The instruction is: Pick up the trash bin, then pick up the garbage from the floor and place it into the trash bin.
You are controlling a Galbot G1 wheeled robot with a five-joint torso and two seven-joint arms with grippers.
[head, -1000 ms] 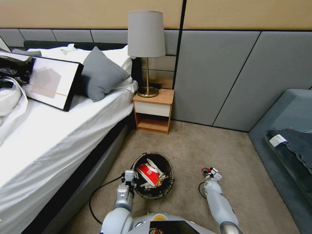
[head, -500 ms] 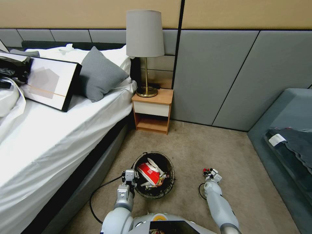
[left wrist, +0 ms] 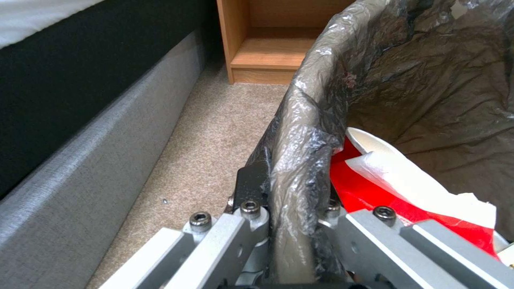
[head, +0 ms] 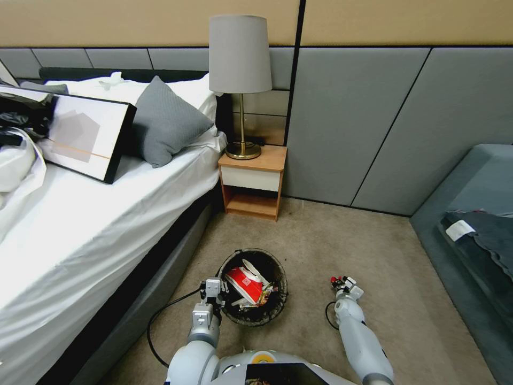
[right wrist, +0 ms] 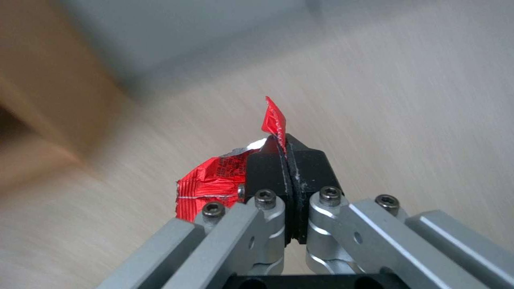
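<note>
Low in the head view's centre, the left end effector (head: 214, 293) is clamped on the liner-wrapped rim of the trash bin (head: 278, 278), which holds red-and-white wrappers (head: 243, 284). To its right, the right end effector (head: 340, 282) pinches a red wrapper (right wrist: 211, 180) above the carpet (head: 331, 235).

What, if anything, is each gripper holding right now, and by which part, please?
The left gripper is shut on the trash bin, clamping its liner-covered rim. The right gripper pinches a red wrapper by its edge.
</note>
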